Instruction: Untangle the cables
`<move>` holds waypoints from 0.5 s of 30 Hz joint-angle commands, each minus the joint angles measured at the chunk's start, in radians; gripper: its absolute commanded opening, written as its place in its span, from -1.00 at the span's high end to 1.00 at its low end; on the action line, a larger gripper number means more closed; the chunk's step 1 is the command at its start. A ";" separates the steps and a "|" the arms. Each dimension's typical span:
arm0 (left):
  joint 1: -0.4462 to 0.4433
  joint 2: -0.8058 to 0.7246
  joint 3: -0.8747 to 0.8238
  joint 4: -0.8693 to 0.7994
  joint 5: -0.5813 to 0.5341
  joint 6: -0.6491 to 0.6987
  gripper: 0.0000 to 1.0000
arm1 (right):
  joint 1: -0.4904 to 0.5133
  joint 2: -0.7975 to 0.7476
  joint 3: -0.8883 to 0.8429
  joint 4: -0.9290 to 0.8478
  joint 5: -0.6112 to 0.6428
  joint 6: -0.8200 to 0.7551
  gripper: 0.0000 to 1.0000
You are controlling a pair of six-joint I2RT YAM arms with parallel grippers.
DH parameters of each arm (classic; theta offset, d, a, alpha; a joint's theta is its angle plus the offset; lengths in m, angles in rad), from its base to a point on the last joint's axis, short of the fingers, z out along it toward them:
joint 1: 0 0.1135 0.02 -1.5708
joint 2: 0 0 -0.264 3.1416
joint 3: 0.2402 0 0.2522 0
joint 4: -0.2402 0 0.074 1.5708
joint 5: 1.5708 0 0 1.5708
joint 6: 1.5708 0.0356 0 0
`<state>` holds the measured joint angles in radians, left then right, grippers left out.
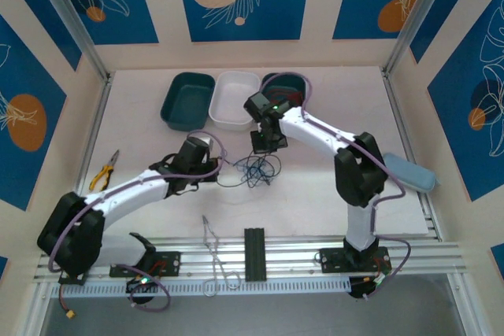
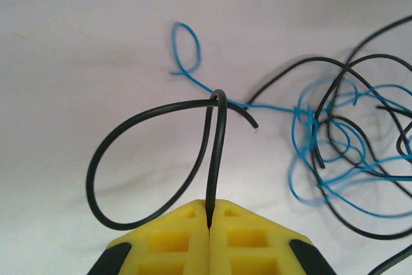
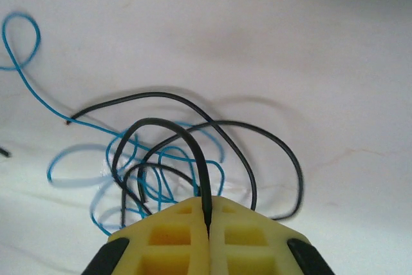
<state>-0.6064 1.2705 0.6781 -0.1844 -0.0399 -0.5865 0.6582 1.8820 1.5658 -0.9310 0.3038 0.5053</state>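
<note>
Yellow-handled pliers (image 1: pixel 105 171) lie at the left edge of the tabletop (image 1: pixel 142 135). The left hand (image 1: pixel 214 165) is closed, pinching a black cable (image 2: pixel 219 133) between its yellow fingertips (image 2: pixel 180 236); the strand rises from the grip and curls into a wide loop to the left. Just right of it, the tangled cables (image 1: pixel 256 169) lie mid-tabletop, a blue cable (image 2: pixel 270 105) woven through the black. The right hand (image 1: pixel 268 143) is also closed, clamping another black strand (image 3: pixel 158 120) that arches over the knot.
</note>
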 commanded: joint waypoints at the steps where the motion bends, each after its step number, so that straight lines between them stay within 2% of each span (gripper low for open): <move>1: 0.033 -0.072 0.026 -0.104 -0.086 0.055 1.00 | -0.025 -0.089 -0.054 -0.012 0.079 0.047 0.96; 10: 0.130 -0.247 0.031 -0.265 -0.205 0.134 1.00 | -0.101 -0.283 -0.179 0.025 0.141 0.103 1.00; 15: 0.195 -0.333 0.049 -0.324 -0.257 0.188 1.00 | -0.149 -0.369 -0.243 0.057 0.103 0.113 1.00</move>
<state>-0.4442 0.9756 0.6857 -0.4316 -0.2310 -0.4595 0.5270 1.5650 1.3510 -0.8970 0.4122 0.5915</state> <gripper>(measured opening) 0.040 0.047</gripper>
